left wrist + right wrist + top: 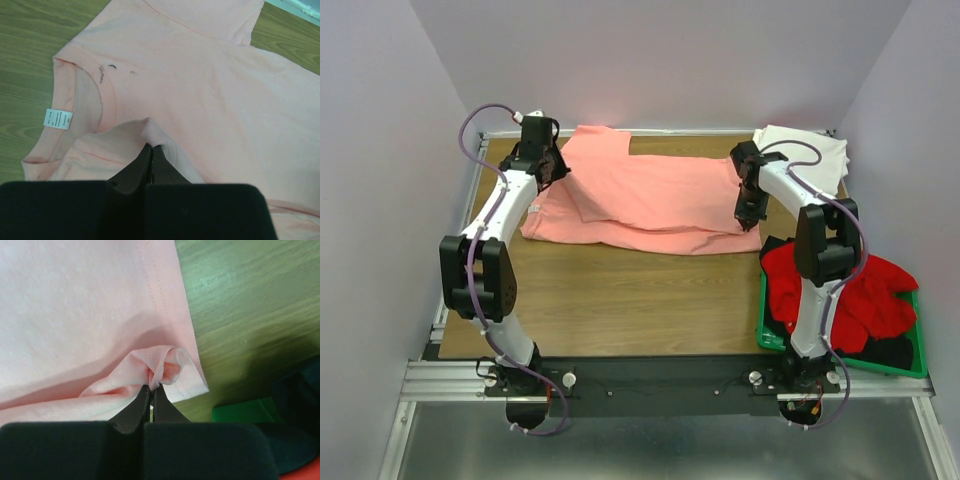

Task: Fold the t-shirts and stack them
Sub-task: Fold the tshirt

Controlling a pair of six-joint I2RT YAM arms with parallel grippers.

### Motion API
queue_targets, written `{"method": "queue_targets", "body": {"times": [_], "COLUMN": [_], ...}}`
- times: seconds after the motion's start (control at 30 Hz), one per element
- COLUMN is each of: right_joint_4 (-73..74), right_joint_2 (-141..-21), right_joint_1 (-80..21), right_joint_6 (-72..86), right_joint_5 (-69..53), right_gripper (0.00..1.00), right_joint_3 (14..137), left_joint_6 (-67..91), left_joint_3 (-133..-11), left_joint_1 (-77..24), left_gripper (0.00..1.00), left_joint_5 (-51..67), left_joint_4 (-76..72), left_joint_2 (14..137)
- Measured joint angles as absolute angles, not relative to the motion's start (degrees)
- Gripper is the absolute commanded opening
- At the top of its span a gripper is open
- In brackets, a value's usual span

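Observation:
A salmon-pink t-shirt (pixel 650 195) lies partly folded across the far half of the wooden table. My left gripper (pixel 552 165) is shut on a fold of it at the shoulder, near the collar and white label (pixel 57 119); the pinch shows in the left wrist view (pixel 150 145). My right gripper (pixel 750 213) is shut on a bunched fold at the shirt's right hem corner (pixel 165 370), seen in the right wrist view (pixel 152 386). A white t-shirt (pixel 810 155) lies at the far right. A red t-shirt (pixel 850 290) and dark cloth (pixel 890 352) lie in the crate.
A green plastic crate (pixel 915 368) sits at the table's near right, beside the right arm's base; its corner shows in the right wrist view (pixel 240 412). Bare wood (pixel 630 300) lies between the pink shirt and the arm bases. Walls enclose the table on three sides.

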State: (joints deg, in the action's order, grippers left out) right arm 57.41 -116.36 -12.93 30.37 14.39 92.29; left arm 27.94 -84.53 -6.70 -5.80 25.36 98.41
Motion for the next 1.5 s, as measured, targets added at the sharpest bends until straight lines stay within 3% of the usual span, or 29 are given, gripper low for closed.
{"method": "queue_targets", "body": {"times": [0.63,0.97,1.0,1.07,1.1,1.13,1.17,1.23,1.4,1.5], "right_joint_4": [59.2,59.9,60.0,60.1,60.2,60.3,60.6,60.8,60.8,58.9], "right_joint_2": [-121.4,-123.8,-123.9,-124.2,-124.2,-124.2,-124.2,-124.2,-123.2,-120.0], "right_joint_1": [-12.3,-12.0,-12.0,-11.9,-11.9,-11.9,-11.9,-11.9,-11.9,-11.9], "right_joint_6": [28.8,28.3,28.2,27.7,27.5,27.3,27.4,26.8,25.4,24.3], "right_joint_5": [15.8,15.8,15.8,15.8,15.8,15.8,15.8,15.8,15.7,13.8], "right_gripper": [0.02,0.1,0.24,0.42,0.62,0.68,0.72,0.78,0.79,0.8], "right_joint_3": [98.1,101.6,102.1,103.4,103.9,104.4,105.3,107.2,108.9,106.0], "left_joint_6": [29.2,28.1,27.6,27.1,26.9,26.6,26.1,26.2,26.0,26.0], "left_joint_3": [-89.3,-95.3,-97.1,-100.4,-102.3,-103.7,-105.3,-107.2,-108.8,-103.0], "left_joint_1": [-6.7,-6.4,-6.4,-6.4,-6.4,-6.4,-6.4,-6.3,-6.1,-6.1], "left_gripper": [0.0,0.0,0.03,0.24,0.4,0.64,0.72,0.81,0.82,0.82], "left_joint_5": [-9.6,-9.6,-9.6,-9.5,-9.5,-9.5,-9.5,-9.4,-9.2,-7.8], "left_joint_4": [28.0,28.4,28.9,29.3,29.4,29.5,29.8,30.0,29.7,26.8], "left_joint_2": [103.1,109.1,110.7,113.4,114.9,116.0,117.3,118.5,118.3,115.2]}}
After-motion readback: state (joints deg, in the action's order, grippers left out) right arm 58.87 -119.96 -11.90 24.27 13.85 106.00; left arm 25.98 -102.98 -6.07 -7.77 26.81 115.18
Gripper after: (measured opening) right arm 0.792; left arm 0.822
